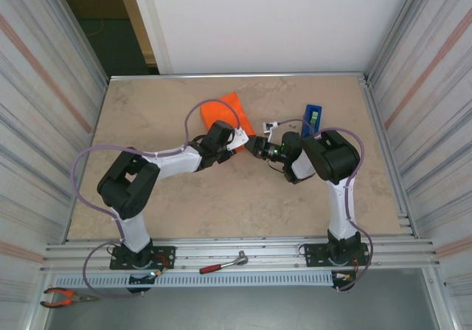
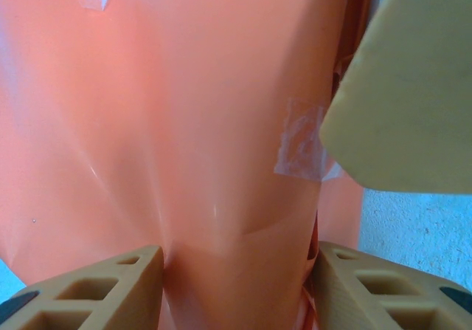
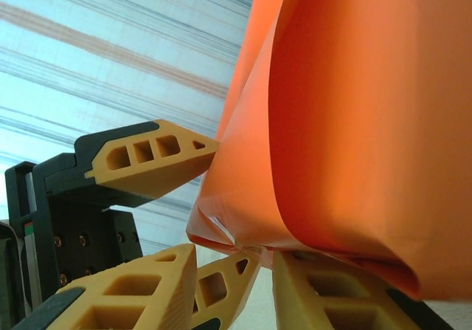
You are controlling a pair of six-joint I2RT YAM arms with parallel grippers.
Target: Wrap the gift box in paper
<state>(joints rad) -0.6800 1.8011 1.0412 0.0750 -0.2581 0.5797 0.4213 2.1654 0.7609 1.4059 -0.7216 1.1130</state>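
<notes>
The left fingers (image 2: 110, 289) clamp the taped paper (image 2: 184, 123), its contents hidden.

Bright, even light; soft close-ups.

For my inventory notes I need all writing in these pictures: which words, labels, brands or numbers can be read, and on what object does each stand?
No text can be read.
The blue tape dispenser carries a small greenish mark, too small to read.
The orange paper and its clear tape pieces are plain.
</notes>
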